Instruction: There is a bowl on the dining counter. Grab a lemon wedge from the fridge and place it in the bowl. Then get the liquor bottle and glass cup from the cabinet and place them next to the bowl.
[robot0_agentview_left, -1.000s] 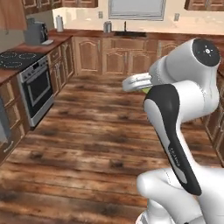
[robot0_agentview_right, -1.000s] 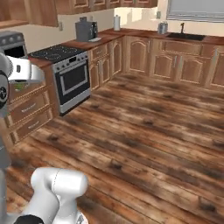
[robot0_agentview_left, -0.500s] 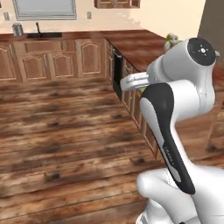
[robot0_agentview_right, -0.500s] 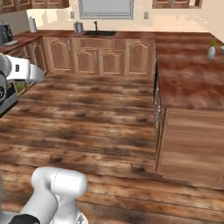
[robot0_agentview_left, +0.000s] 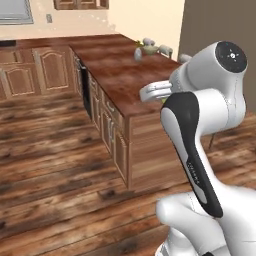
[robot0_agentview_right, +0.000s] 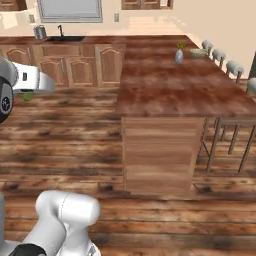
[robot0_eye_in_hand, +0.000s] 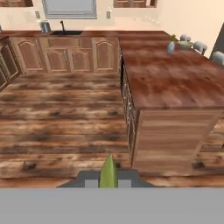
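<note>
My gripper (robot0_eye_in_hand: 108, 180) is shut on the lemon wedge (robot0_eye_in_hand: 108, 171), a small yellow-green sliver standing up between the fingertips. In the right base view the wedge (robot0_agentview_right: 27, 96) peeks out green under the white hand, held high over the wooden floor. The dining counter (robot0_eye_in_hand: 171, 83) stretches away to the right of the hand, its glossy reddish-brown top bare at the near end. At its far end sits the olive-tan bowl (robot0_eye_in_hand: 184, 44) (robot0_agentview_right: 198, 52) (robot0_agentview_left: 149, 49), well away from the gripper.
A small grey vase (robot0_agentview_right: 179, 56) stands beside the bowl. Round stools (robot0_agentview_right: 220, 56) line the counter's far side. Wall counters with a sink (robot0_eye_in_hand: 66, 33) run along the back under a window. Open wooden floor (robot0_eye_in_hand: 61, 127) lies to the left.
The whole picture has swung: the stove and wall counters have slid out to the left and the dining counter has come into view. The gripper stays shut on the wedge.
</note>
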